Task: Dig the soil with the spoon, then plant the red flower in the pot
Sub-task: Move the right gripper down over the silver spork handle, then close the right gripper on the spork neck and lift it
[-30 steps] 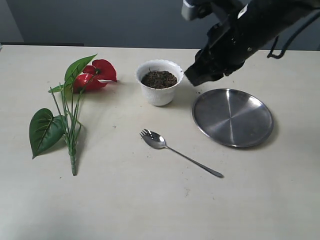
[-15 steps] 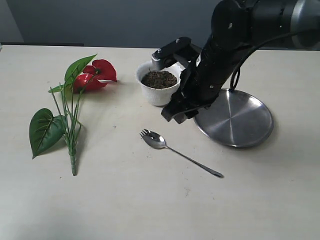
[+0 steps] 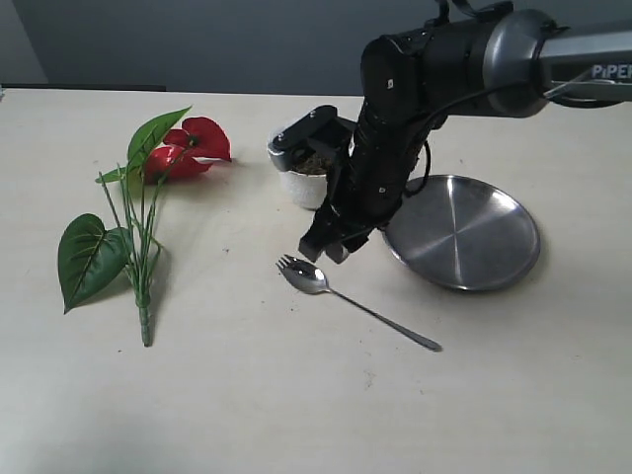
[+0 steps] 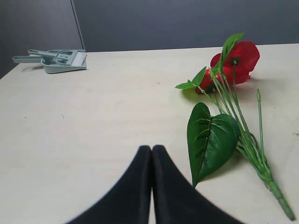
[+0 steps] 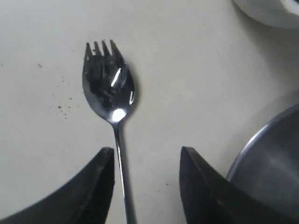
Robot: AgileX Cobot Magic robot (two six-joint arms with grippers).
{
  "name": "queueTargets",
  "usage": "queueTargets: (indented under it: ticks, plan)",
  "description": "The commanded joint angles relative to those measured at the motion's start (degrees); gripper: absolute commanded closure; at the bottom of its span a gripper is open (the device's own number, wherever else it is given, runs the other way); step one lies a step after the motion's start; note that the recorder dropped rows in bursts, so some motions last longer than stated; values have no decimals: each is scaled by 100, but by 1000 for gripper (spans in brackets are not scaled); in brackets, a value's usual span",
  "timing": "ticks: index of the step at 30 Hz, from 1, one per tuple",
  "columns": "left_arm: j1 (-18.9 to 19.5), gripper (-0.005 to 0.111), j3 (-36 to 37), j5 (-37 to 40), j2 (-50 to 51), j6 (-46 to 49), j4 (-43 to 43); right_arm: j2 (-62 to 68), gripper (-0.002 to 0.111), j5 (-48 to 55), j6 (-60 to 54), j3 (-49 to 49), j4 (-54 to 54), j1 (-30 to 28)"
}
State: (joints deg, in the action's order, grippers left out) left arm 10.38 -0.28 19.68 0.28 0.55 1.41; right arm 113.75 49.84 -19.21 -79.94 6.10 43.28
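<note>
The spoon [image 3: 326, 286] lies flat on the table in front of the pot, tines toward the flower; the right wrist view shows its bowl [image 5: 108, 88]. My right gripper [image 3: 324, 247] hangs open just above it, and the thin handle runs between the fingertips, close to one of them [image 5: 147, 154]. The white pot [image 3: 299, 186] stands behind, partly covered by the right arm, and only a sliver of soil [image 3: 314, 160] shows. The red flower [image 3: 193, 146] lies on its side at the left with its green leaves. My left gripper [image 4: 152, 150] is held shut and empty above the table, with the flower [image 4: 236, 60] some way ahead.
A round steel plate [image 3: 464, 232] sits right of the pot, its rim close to the right gripper's fingers [image 5: 271, 163]. The pot's base [image 5: 271, 9] is just beyond the spoon's bowl. A grey-green dustpan and brush [image 4: 58, 58] lie at a far table corner.
The right arm has swung from beside the pot, down past its front, to just above the spoon, and its jaws have spread wider. The left gripper, flower and spoon have not moved.
</note>
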Motion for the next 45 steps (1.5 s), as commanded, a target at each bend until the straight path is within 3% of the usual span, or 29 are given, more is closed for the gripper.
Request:
queueTargets:
  ticks: [1, 8, 19, 45]
  plan:
    - [-27, 106, 28, -53, -28, -13, 17, 142, 64, 63, -70, -37, 162, 16]
    - [-27, 106, 28, -53, -28, -13, 17, 314, 64, 90, -892, -37, 626, 16]
    - [-27, 106, 28, -53, -28, -13, 17, 675, 65, 188, -1337, -37, 446, 16]
    - [-27, 106, 28, -53, -28, -13, 17, 678, 65, 50, -1371, -37, 507, 16]
